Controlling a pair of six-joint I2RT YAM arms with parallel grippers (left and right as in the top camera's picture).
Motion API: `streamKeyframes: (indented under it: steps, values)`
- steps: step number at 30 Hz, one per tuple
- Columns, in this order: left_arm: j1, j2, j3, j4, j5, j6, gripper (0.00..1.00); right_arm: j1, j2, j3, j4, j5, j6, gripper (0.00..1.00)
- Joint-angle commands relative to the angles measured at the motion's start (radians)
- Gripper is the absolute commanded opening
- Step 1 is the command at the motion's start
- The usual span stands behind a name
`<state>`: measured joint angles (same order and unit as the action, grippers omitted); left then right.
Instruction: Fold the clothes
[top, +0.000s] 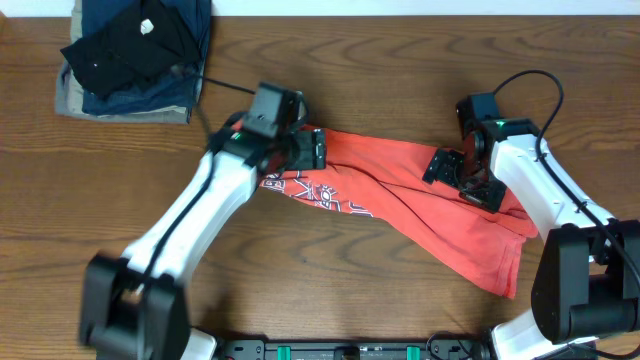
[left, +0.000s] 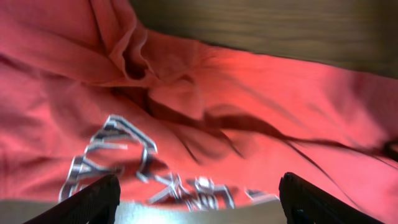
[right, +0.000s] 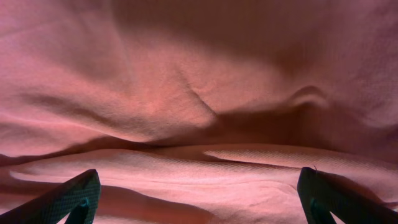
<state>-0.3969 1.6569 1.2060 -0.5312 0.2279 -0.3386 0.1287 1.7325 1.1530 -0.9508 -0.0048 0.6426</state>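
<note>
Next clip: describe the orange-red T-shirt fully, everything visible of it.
The orange-red T-shirt looks like soft cotton. It lies unfolded and crumpled in a wrinkled band slanting across the wooden table, nearer the robot at its right end. Dark-and-white lettering shows near its left end. The left fingers stand spread wide well above it and the right fingers just over it, gripping nothing; whether the right fingers touch it cannot be told.

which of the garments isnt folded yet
The orange-red T-shirt, lying crumpled and spread out; the black, navy and khaki garments sit in a folded stack.
</note>
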Motion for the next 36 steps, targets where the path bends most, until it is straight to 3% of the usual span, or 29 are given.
streamKeyframes:
  steps: [1, 5, 14, 17, 19, 29, 30, 33, 36]
  values:
    - [-0.006, 0.104, 0.054, -0.012, -0.059, -0.046, 0.79, 0.009, -0.007, -0.027, 0.002, 0.004, -0.008, 0.99]
    - [-0.006, 0.160, 0.061, -0.006, -0.111, -0.103, 0.73, 0.009, -0.006, -0.077, 0.050, 0.004, -0.008, 0.99]
    - [-0.006, 0.208, 0.060, -0.013, -0.117, -0.101, 0.72, 0.009, -0.006, -0.156, 0.166, 0.002, -0.007, 0.99]
    - [-0.006, 0.214, 0.060, -0.013, -0.117, -0.101, 0.56, 0.009, -0.006, -0.156, 0.166, 0.000, -0.008, 0.99]
    - [-0.008, 0.214, 0.060, -0.013, -0.117, -0.101, 0.50, 0.009, -0.006, -0.156, 0.166, 0.000, -0.008, 0.99]
    - [-0.009, 0.214, 0.058, -0.039, -0.107, -0.102, 0.51, 0.009, -0.006, -0.156, 0.166, 0.000, -0.008, 0.99]
    - [-0.009, 0.214, 0.058, -0.039, -0.107, -0.101, 0.48, 0.009, -0.006, -0.156, 0.166, 0.000, -0.008, 0.99]
    - [-0.008, 0.214, 0.058, -0.039, -0.107, -0.101, 0.23, 0.009, -0.006, -0.156, 0.166, 0.000, -0.008, 0.99]
    - [-0.009, 0.214, 0.058, -0.043, -0.106, -0.101, 0.06, 0.009, -0.006, -0.156, 0.166, 0.000, -0.008, 0.99]
